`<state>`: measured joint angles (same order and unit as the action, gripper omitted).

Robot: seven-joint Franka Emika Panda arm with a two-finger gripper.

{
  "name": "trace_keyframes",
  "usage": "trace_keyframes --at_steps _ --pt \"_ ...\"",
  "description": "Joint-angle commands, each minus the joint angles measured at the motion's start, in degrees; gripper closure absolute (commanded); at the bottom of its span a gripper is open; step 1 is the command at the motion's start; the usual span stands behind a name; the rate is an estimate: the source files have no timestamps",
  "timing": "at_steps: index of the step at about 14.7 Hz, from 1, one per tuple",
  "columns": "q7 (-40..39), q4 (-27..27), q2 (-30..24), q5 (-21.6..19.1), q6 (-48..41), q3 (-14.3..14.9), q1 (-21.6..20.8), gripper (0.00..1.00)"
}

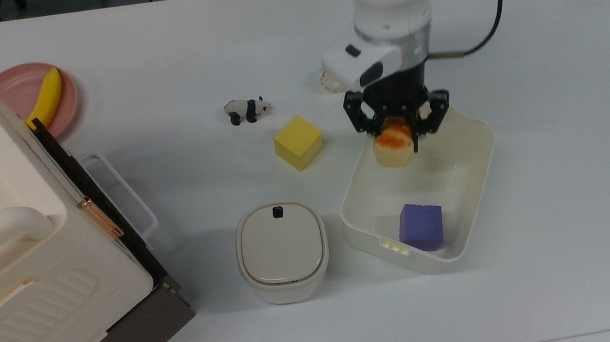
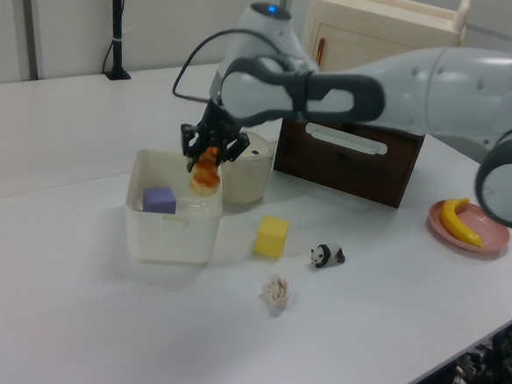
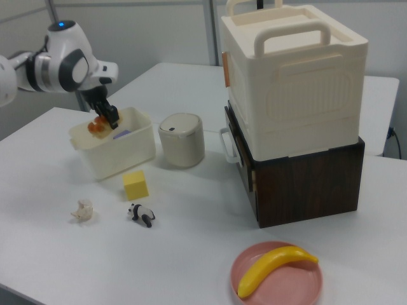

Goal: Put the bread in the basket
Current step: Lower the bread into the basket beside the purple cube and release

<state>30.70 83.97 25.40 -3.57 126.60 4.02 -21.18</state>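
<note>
One pink plate (image 1: 13, 91) with a banana (image 1: 46, 98) sits at the top view's far left on the counter (image 1: 184, 47); next come a panda (image 1: 246, 109), a yellow cube (image 1: 297, 142) and a lidded pot (image 1: 282, 251); then the tool (image 1: 398, 127), opening to let go of the bread (image 1: 393, 147), hangs over the basket (image 1: 479, 158); a purple cube (image 1: 421, 227) lies inside.
</note>
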Motion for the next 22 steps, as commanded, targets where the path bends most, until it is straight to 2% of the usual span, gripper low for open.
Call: trace_keyframes --at_steps 1,4,7,10,12,13,17,19,22 --pt "4.3 -3.3 2.9 1.5 2.4 1.5 -1.1 0.0" --pt "4.3 -3.2 2.5 3.0 1.8 1.4 -1.1 0.0" --pt "3.2 -0.7 -2.6 3.3 -1.2 1.3 0.0 0.0" --pt "-5.8 1.5 -8.9 3.0 -15.6 1.3 2.4 0.0" --pt "-13.6 1.3 -12.5 2.7 -27.2 0.6 5.2 0.0" --pt "-15.7 1.5 -14.7 2.7 -30.1 0.5 6.8 0.0" --pt "-20.9 5.3 -21.9 3.2 -34.0 -1.5 13.9 0.0" --pt "-23.7 5.6 -22.4 3.4 -35.7 -2.4 16.6 0.0" --pt "-25.5 5.5 -22.5 3.5 -35.5 -2.4 18.5 0.0"
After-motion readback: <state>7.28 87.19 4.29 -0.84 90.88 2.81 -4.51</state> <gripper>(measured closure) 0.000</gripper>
